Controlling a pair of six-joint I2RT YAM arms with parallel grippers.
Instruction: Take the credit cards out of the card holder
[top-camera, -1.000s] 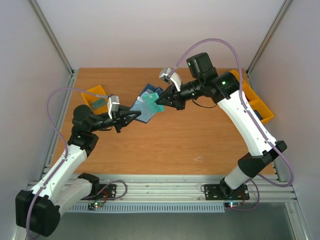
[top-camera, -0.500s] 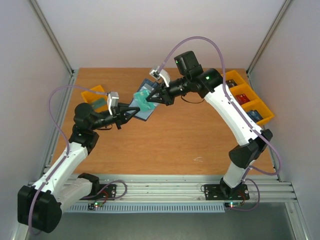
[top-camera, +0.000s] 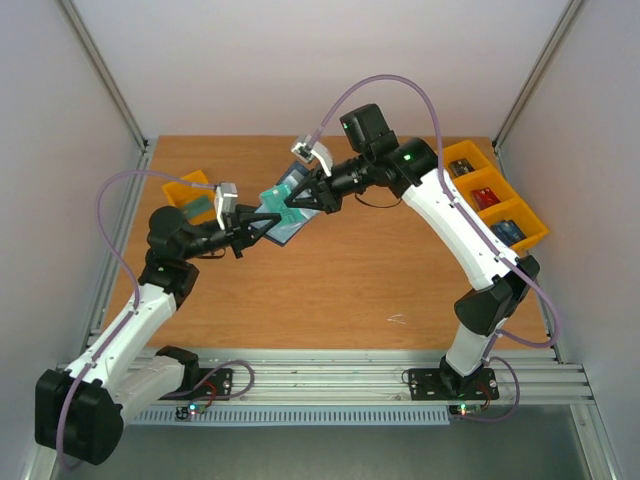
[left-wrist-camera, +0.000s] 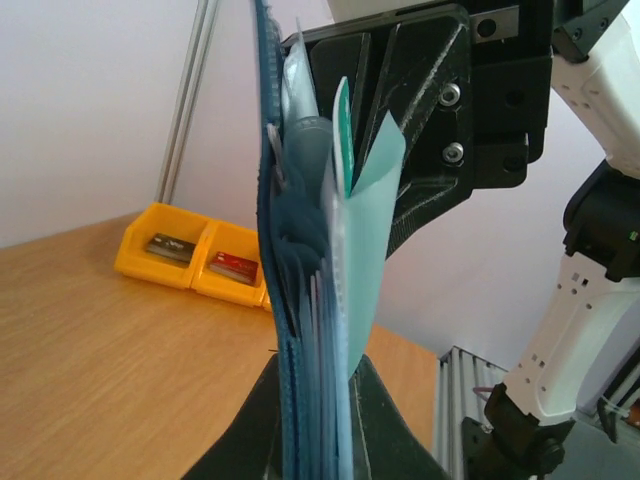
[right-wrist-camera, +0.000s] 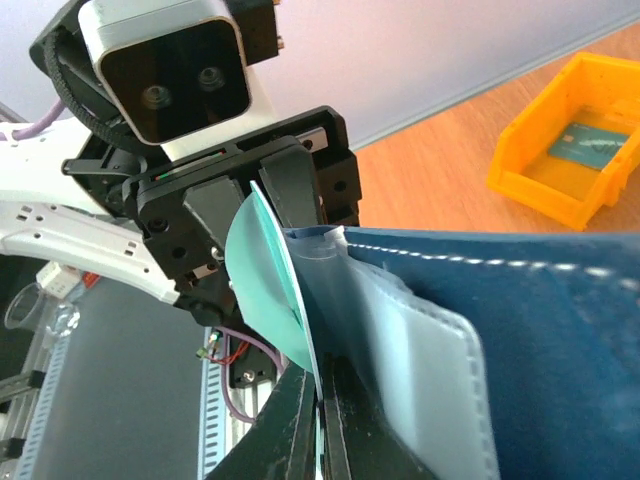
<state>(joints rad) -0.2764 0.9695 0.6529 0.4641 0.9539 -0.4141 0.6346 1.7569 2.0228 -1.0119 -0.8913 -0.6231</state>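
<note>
The card holder (top-camera: 290, 218), a dark navy wallet with pale translucent sleeves, is held in the air above the table. My left gripper (top-camera: 256, 228) is shut on its lower edge. In the left wrist view the holder (left-wrist-camera: 298, 330) stands edge-on between the fingers (left-wrist-camera: 392, 425). My right gripper (top-camera: 296, 202) is shut on a teal credit card (top-camera: 271, 197) that sticks out of the sleeves. In the right wrist view the teal card (right-wrist-camera: 262, 285) bends between shut fingers (right-wrist-camera: 300, 420), next to the sleeve (right-wrist-camera: 410, 350) and navy cover (right-wrist-camera: 560, 330). No whitish card with a red patch shows.
A yellow bin (top-camera: 194, 196) with a greenish card stands at the back left of the table. A row of yellow bins (top-camera: 494, 194) holding small items lies along the right edge. The wooden table (top-camera: 340, 290) lies below both grippers.
My right arm has swung left with the teal card in its fingers. The holder and the left gripper have hardly moved.
</note>
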